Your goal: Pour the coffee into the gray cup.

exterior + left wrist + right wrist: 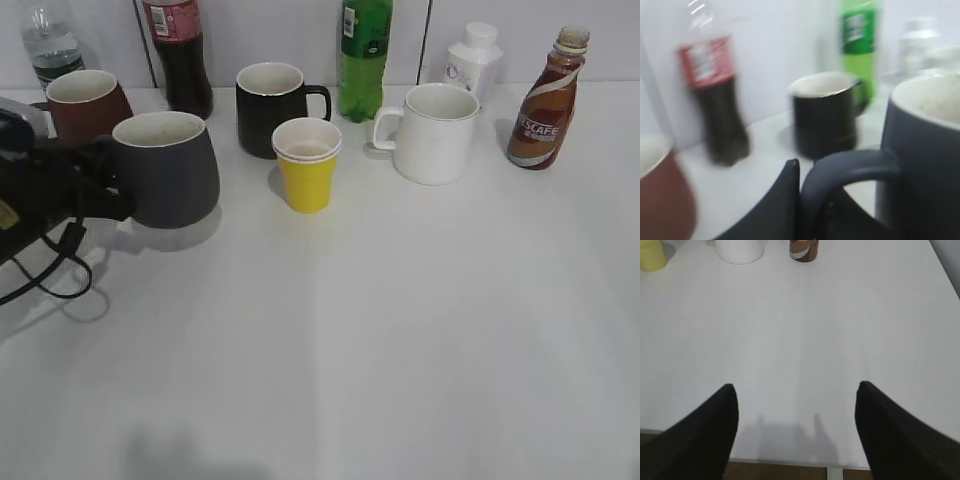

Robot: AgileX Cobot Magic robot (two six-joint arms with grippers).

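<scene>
The gray cup (168,172) is at the left of the table, with a shadow under it. My left gripper (100,172) is shut on its loop handle. In the blurred left wrist view, the handle (850,167) sits between my left gripper's fingers (812,200), and the cup's speckled inside shows at the right. The coffee bottle (548,100) stands upright at the back right, and its base shows in the right wrist view (802,250). My right gripper (795,405) is open and empty above the table's front edge, far from the bottle.
At the back stand a reddish-brown mug (85,100), a cola bottle (180,55), a black mug (272,105), a yellow paper cup (306,165), a green bottle (364,55), a white mug (435,132) and a white jar (473,55).
</scene>
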